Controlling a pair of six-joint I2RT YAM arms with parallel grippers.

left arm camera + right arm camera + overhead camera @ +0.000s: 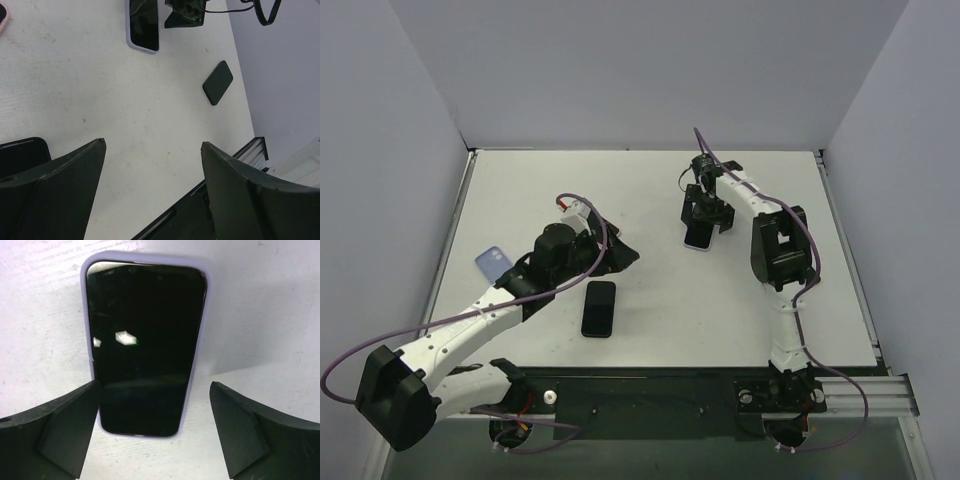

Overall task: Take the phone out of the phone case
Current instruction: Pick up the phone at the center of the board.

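Observation:
The phone in its lavender case [145, 345] lies flat and screen up on the white table. It also shows in the top view [698, 238] and in the left wrist view [144, 25]. My right gripper [155, 384] is open, low over the phone's near end, with one finger on each side. Its left finger [75, 420] is right at the case's edge and its right finger [250, 425] stands clear. It shows in the top view [705, 220]. My left gripper [620, 245] is open and empty over bare table [153, 143], well left of the cased phone.
A bare black phone [599, 308] lies near my left gripper; its corner shows in the left wrist view [20, 150]. An empty blue case [493, 264] lies beside the left arm. A small dark flat slab [218, 82] lies near the table's right edge.

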